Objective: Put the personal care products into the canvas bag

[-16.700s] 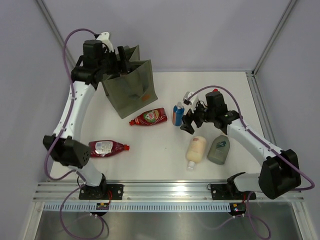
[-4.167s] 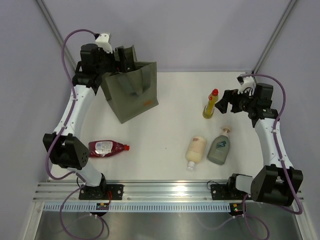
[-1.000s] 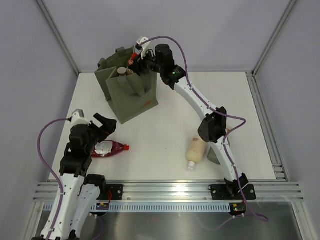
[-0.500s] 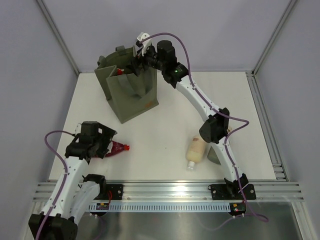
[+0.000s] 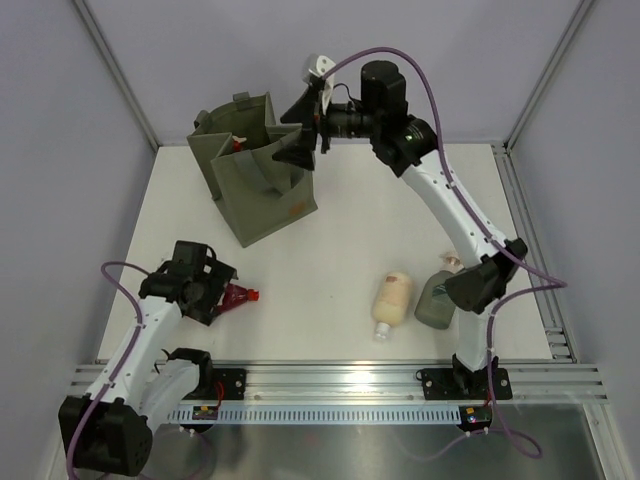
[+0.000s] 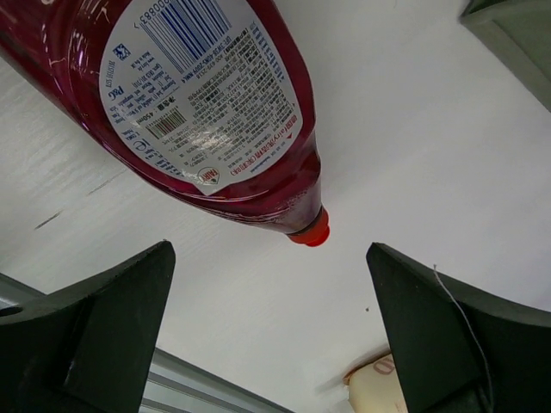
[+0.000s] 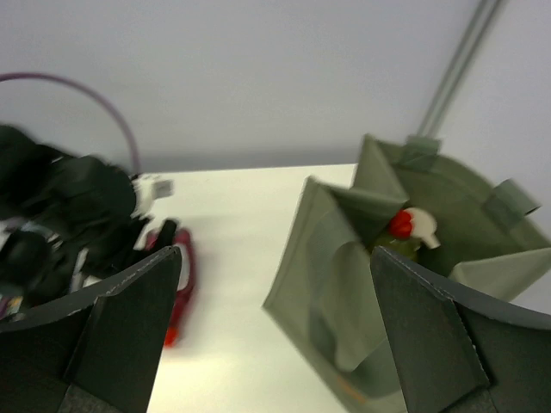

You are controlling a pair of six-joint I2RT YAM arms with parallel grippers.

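Canvas bag point(image 5: 265, 195) stands upright at the far left of the table point(image 5: 340, 230), mouth open. Right gripper point(image 5: 305, 130) hangs just beside the bag's top right edge, jaws spread wide, nothing between them. The right wrist view shows a red cap point(image 7: 399, 225) and a pale pump head point(image 7: 424, 222) poking up inside the bag. Left gripper point(image 6: 271, 344) is low over the dark red bottle point(image 6: 198, 95), jaws wide and empty. That bottle lies on its side at the near left, cap pointing right. Cream bottle point(image 5: 392, 300) and grey-green bottle point(image 5: 435, 298) lie side by side at the near right, well apart from the bag.
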